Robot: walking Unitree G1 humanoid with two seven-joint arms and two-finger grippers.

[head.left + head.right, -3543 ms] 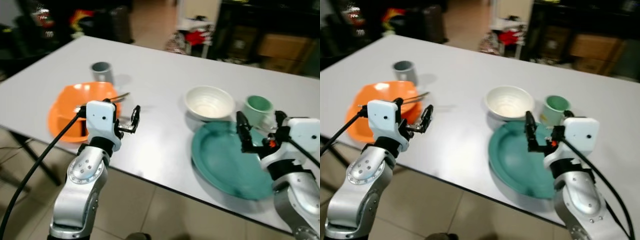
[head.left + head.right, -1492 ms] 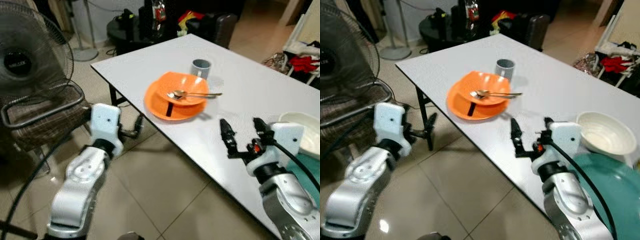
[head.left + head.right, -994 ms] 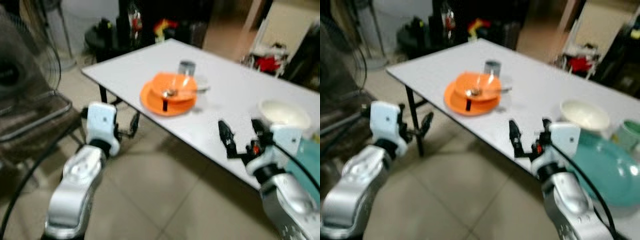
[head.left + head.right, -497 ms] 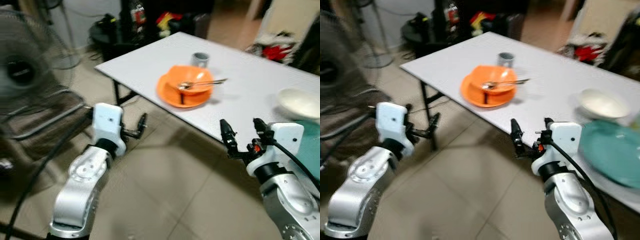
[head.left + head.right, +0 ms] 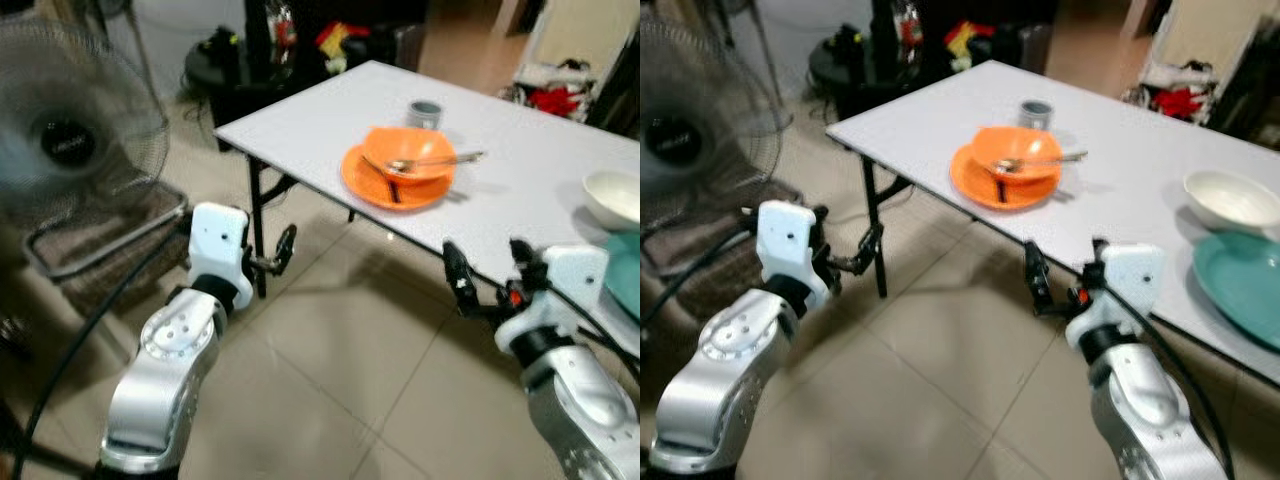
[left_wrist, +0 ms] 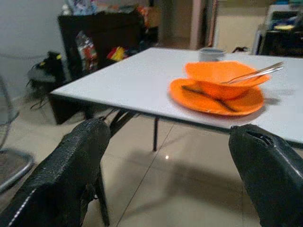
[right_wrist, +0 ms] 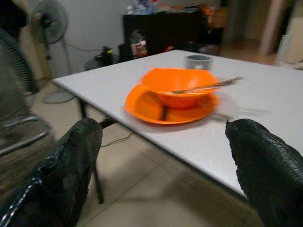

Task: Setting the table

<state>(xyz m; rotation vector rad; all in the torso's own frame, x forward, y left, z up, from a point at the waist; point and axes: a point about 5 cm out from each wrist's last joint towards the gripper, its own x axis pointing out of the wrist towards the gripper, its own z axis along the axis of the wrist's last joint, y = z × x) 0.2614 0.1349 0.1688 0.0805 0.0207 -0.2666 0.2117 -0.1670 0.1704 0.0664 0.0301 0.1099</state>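
An orange bowl [image 5: 408, 165] sits on an orange plate [image 5: 392, 190] near the corner of the white table [image 5: 320, 125]. A metal spoon [image 5: 437, 160] rests in the bowl, and a dark utensil [image 6: 208, 97] lies on the plate. Behind them stands a grey cup [image 5: 425, 112]. A white bowl [image 5: 1230, 198] and a teal plate [image 5: 1245, 285] lie at the far right. My left gripper [image 5: 274, 258] hangs open over the floor, left of the table. My right gripper [image 5: 1065, 272] is open too, just off the table's near edge, with nothing held.
A standing fan [image 5: 70, 140] and a wire chair frame [image 5: 110, 240] are at my left. A dark stand with clutter [image 5: 250, 55] is behind the table's corner, whose leg [image 5: 257, 235] drops nearby. Tiled floor [image 5: 330, 380] lies before me.
The whole view has shifted: the table and dishes now sit further right and the fan shows more fully. Both arms have moved a little, fingers still apart.
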